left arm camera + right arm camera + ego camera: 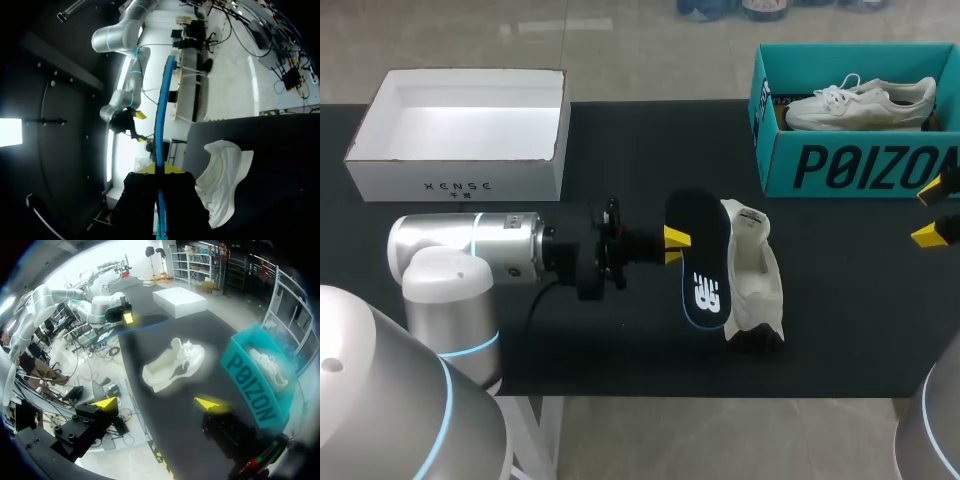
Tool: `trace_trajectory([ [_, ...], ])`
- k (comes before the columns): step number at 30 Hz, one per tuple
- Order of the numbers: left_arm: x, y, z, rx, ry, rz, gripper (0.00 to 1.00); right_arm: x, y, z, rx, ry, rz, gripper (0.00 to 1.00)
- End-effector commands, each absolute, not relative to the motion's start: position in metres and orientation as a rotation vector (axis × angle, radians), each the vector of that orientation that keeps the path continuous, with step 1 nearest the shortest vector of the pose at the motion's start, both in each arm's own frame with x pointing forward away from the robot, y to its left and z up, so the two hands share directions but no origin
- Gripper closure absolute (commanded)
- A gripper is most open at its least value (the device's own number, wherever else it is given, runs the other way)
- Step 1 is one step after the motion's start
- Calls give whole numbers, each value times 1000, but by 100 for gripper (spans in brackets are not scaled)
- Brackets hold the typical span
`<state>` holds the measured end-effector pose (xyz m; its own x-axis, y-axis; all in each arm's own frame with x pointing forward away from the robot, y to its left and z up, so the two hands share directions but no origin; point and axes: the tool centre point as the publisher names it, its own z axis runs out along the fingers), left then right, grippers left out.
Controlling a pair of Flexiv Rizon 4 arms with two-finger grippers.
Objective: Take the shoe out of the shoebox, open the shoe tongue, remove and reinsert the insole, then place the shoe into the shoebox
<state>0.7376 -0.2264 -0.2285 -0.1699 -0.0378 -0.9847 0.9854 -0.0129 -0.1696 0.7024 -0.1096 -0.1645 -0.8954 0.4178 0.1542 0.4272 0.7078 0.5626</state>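
My left gripper is shut on a black insole with a blue rim, held flat above the table. In the left wrist view the insole runs edge-on between the yellow tips of that gripper. A white shoe stands upright on the black table just right of the insole; the shoe lies beside the fingers. My right gripper stands open at the right edge, below the teal shoebox. From the right wrist, the open gripper faces the shoe.
A second white shoe lies inside the teal shoebox. An open white box stands at the back left. The table's front edge runs close below the shoe.
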Motion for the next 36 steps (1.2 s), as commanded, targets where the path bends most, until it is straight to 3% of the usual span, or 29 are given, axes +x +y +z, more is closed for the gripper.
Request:
trace_trajectory([
  [1,736,-228,-229,1099,1300,-1355,100,701,-110,-165,-718,-2891,-956,0],
  [36,692,-257,-256,1042,1465,-1615,100,701,-110,-165,-718,-2891,-956,0],
])
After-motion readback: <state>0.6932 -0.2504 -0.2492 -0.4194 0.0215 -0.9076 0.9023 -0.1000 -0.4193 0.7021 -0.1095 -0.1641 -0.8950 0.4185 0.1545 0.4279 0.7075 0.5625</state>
